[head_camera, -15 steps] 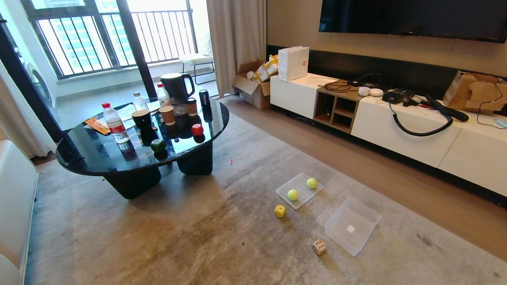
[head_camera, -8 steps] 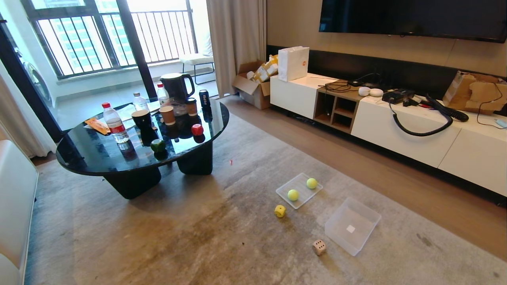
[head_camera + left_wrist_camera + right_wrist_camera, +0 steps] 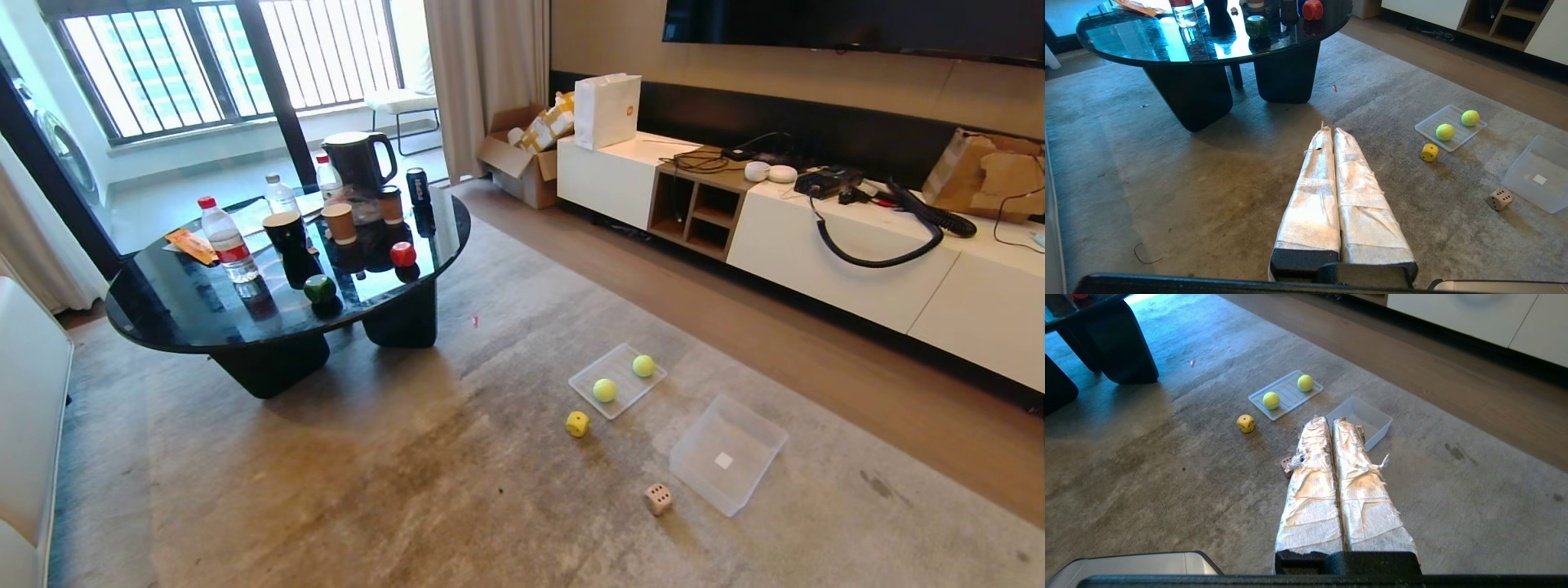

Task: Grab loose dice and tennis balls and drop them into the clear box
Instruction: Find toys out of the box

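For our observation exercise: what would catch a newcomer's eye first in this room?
Two tennis balls glow on a shallow clear tray on the grey rug, with a yellow die, a tan die and the clear box nearby. To the left, a glossy black table carries a red die and a green die.

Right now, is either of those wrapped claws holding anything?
No. The left gripper and right gripper are both shut on nothing, raised above the carpet.
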Available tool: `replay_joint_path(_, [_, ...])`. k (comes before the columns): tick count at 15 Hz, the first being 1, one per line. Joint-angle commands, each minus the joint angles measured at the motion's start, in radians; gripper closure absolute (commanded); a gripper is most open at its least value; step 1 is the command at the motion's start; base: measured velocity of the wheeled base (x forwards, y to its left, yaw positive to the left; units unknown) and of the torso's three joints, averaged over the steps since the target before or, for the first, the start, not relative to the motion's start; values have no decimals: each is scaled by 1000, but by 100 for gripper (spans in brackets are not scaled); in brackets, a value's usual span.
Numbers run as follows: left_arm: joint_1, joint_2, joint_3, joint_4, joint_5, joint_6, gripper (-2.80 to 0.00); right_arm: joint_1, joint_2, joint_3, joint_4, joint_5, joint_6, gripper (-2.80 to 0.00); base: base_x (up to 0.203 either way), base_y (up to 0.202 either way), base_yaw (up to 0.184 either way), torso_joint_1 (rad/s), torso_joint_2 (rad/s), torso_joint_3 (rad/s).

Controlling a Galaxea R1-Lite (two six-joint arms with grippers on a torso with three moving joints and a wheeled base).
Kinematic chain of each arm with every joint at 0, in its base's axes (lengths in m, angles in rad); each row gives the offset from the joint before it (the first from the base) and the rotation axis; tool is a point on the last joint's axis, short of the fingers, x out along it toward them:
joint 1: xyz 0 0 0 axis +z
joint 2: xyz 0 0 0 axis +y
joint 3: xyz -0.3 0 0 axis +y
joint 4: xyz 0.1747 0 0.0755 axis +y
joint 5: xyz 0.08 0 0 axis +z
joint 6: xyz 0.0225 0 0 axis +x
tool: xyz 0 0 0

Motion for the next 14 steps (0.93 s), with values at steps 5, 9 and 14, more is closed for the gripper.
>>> replay_joint_path(5, [1, 1, 0, -2, 0, 0, 0, 0, 0, 1, 1, 0, 0, 0, 0, 0, 0, 5, 2, -197])
replay_joint_path(9, [1, 1, 0, -2, 0, 0, 0, 0, 0, -1, 1, 0, 0, 0, 0, 0, 0, 4, 4, -196])
replay_joint_path(14, [1, 1, 0, -2, 0, 0, 0, 0, 0, -1, 1, 0, 0, 0, 0, 0, 0, 3, 2, -200])
